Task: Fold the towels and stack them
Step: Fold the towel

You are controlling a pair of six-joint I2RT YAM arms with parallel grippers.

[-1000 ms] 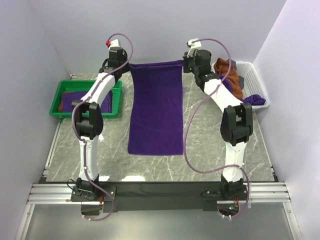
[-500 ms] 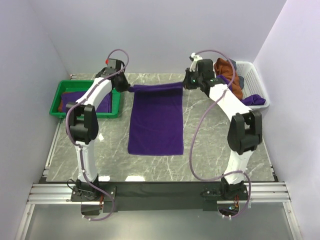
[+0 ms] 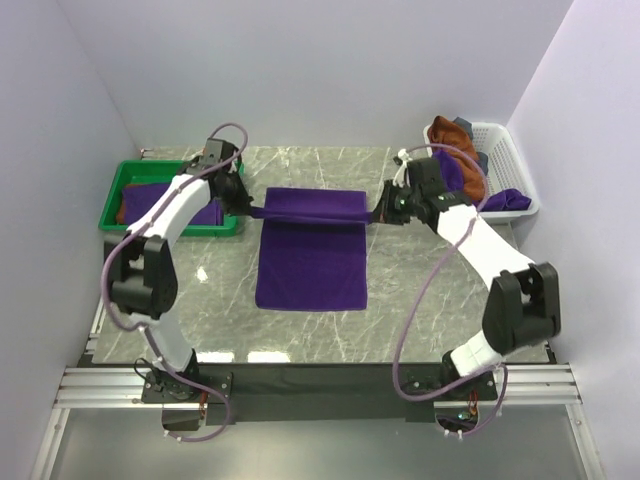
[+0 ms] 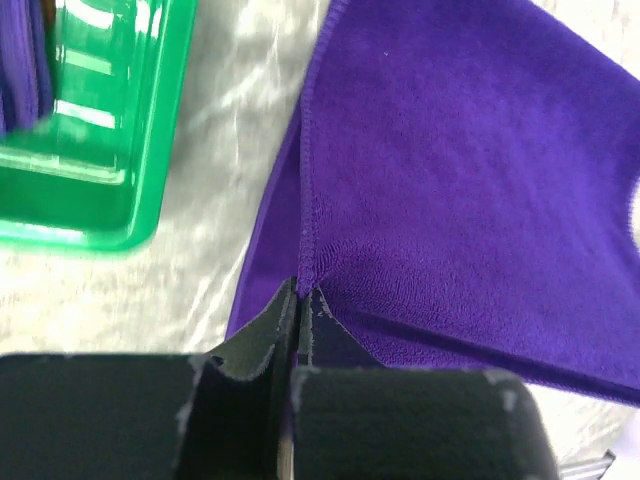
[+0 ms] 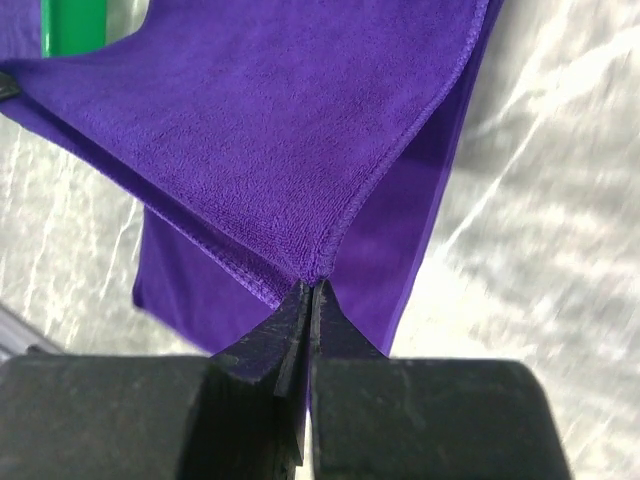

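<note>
left hand [image 4: 300, 298]: I'm pinching corner of plush deep-purple rectangular towel [image 3: 310, 262]
right hand [image 5: 310, 292]: pinching other corner
why: holding edge taut for fold

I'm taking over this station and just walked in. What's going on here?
The two arms are mid-fold on a purple towel lying on the table. The left fingers and right fingers are each shut on one corner, holding that end doubled over the flat part. A green tray at left holds a folded towel; a white basket at right holds more towels, rust-brown and purple.
</note>
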